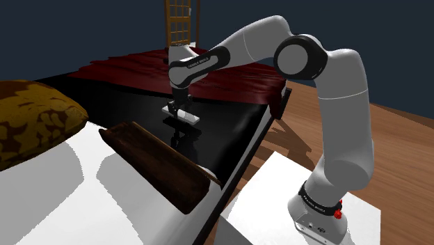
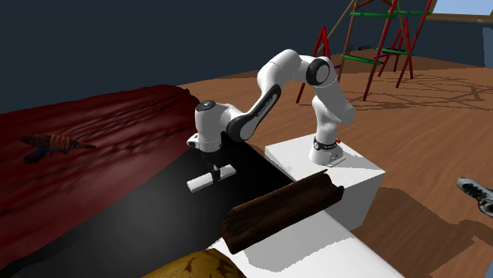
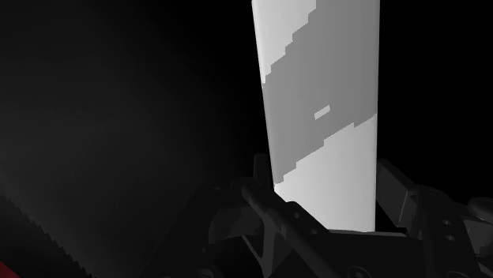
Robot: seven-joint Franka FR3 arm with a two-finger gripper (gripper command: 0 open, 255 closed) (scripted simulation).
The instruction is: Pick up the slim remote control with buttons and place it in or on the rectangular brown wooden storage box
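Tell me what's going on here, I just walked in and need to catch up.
The white arm's black gripper is shut on the slim remote, drawn plain white and grey, over the black surface. The wrist view shows the remote clasped between the fingers. The dark brown box lies apart from it, nearer the stand, where the black surface meets the white one. The remote is not yet in or on the box.
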